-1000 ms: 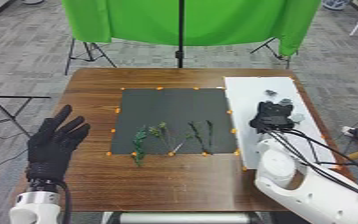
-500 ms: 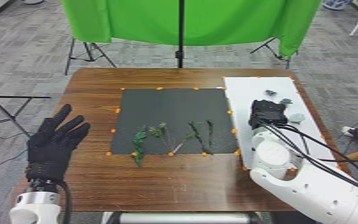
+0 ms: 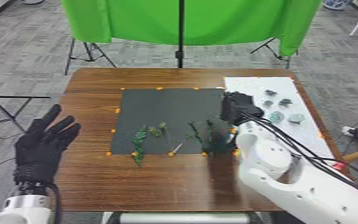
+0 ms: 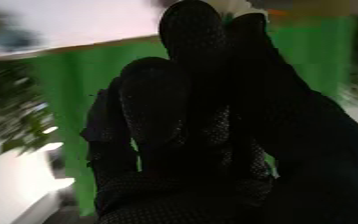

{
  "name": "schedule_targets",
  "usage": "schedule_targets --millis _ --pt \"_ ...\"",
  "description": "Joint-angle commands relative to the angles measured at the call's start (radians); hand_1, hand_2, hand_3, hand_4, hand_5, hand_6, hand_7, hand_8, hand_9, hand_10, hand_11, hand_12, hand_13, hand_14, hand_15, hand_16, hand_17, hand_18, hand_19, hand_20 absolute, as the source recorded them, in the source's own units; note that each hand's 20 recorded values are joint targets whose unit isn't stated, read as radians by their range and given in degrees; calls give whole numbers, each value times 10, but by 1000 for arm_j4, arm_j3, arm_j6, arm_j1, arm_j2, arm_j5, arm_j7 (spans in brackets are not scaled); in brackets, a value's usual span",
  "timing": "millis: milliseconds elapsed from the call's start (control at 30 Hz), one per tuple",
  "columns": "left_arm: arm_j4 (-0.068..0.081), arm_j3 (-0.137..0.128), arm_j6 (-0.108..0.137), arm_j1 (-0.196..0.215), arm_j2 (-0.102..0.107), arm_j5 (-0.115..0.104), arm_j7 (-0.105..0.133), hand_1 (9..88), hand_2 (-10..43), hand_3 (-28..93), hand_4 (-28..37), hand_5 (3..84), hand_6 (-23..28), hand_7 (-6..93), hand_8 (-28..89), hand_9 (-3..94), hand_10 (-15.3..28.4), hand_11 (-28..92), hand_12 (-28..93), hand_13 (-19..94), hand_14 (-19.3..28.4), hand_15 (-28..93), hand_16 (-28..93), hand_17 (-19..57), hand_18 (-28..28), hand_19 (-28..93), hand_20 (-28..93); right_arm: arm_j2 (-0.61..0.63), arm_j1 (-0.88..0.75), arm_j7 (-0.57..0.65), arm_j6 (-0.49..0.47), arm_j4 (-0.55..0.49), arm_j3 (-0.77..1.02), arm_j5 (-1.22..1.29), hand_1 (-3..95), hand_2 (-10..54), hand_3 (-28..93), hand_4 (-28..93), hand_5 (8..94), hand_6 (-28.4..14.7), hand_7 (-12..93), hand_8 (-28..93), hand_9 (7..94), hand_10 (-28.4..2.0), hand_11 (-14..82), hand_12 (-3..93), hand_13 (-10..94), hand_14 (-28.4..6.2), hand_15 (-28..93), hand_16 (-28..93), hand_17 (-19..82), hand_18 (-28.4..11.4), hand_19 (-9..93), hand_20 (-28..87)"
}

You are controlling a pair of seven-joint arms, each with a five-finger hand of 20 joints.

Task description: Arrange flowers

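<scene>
My right hand (image 3: pixel 239 108) is over the black mat's right edge in the head view. In the right wrist view, the fingers and thumb of my right hand (image 4: pixel 191 100) pinch a pale flower (image 4: pixel 238 6), mostly hidden behind their tips. Green stems stand out on the front half of the black mat (image 3: pixel 162 107): a leafy one (image 3: pixel 140 142) at left, thinner ones (image 3: pixel 165 131) mid-mat and dark ones (image 3: pixel 196 131) at right. Several grey-blue flowers (image 3: pixel 296 118) lie on the white sheet (image 3: pixel 246 85). My left hand (image 3: pixel 42 147) is open by the table's left edge.
Orange markers (image 3: pixel 171 154) line the mat's edges on the brown table (image 3: pixel 158 185). Behind the table hangs a green cloth (image 3: pixel 131 22) with a black stand (image 3: pixel 180 55). My right forearm (image 3: pixel 273 160) crosses the lower part of the white sheet.
My right hand has moved left from the white sheet to the black mat's edge, uncovering flowers on the sheet. My left hand has shifted slightly left and nearer.
</scene>
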Motion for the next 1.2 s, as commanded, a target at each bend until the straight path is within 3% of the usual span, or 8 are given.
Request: schedule_targets --millis 33,400,433,500,600,867,1067,1200 --pt "-8 -20 -6 -7 -12 18 -38 190 124 738 -283 356 78 112 -100 349 209 244 105 240 284 525 -93 -98 281 585 70 -323 118 -160 -13 73 -124 -37 574 -95 685 -283 877 18 133 18 926 -78 221 334 743 -66 706 207 277 -220 884 403" --pt "7 3 6 -79 42 11 -22 188 122 738 -283 356 77 111 -100 349 208 243 106 241 284 526 -93 -96 283 588 74 -489 243 -266 29 268 -337 -87 556 -95 688 -283 865 35 141 4 902 -77 313 308 732 -69 728 201 266 -218 873 429" --pt "28 8 -29 -133 22 39 -77 188 121 739 -283 356 77 111 -100 349 208 243 106 241 284 526 -93 -96 283 588 74 -484 258 -228 37 274 -356 -72 554 -95 687 -283 864 36 141 3 901 -77 317 308 732 -69 729 201 264 -217 872 430" --pt "37 23 -34 -157 27 37 -84 188 121 739 -283 356 77 111 -100 350 208 244 106 241 284 526 -93 -96 283 588 75 -481 257 -221 25 285 -367 -71 549 -95 686 -283 861 37 140 0 897 -76 327 307 727 -70 734 204 262 -216 869 431" --pt "46 26 -50 -181 10 56 -125 188 121 739 -283 356 78 111 -100 350 208 244 106 241 284 526 -93 -96 283 588 76 -476 249 -202 -10 297 -375 -72 544 -95 681 -283 851 39 136 -5 888 -77 342 302 721 -70 740 205 259 -216 868 435" --pt "44 30 -37 -165 30 36 -82 189 122 739 -283 356 78 110 -99 349 208 243 106 241 284 526 -93 -96 283 587 76 -473 244 -236 -112 313 -385 -99 524 -95 666 -283 808 41 126 -21 853 -80 355 293 690 -75 756 200 240 -216 853 452" --pt "49 27 -53 -175 9 51 -114 190 122 739 -283 357 78 111 -99 349 208 244 106 241 284 526 -93 -96 282 587 76 -481 221 -238 -151 298 -354 -107 492 -95 656 -283 776 41 128 -31 833 -86 393 268 677 -79 767 196 227 -216 848 466" --pt "38 24 -33 -148 14 40 -89 190 123 738 -283 356 78 112 -100 349 208 245 106 241 284 527 -93 -95 282 587 76 -481 213 -268 -142 284 -339 -122 455 -95 679 -283 754 41 129 -47 814 -95 432 237 665 -85 778 197 218 -219 845 480"
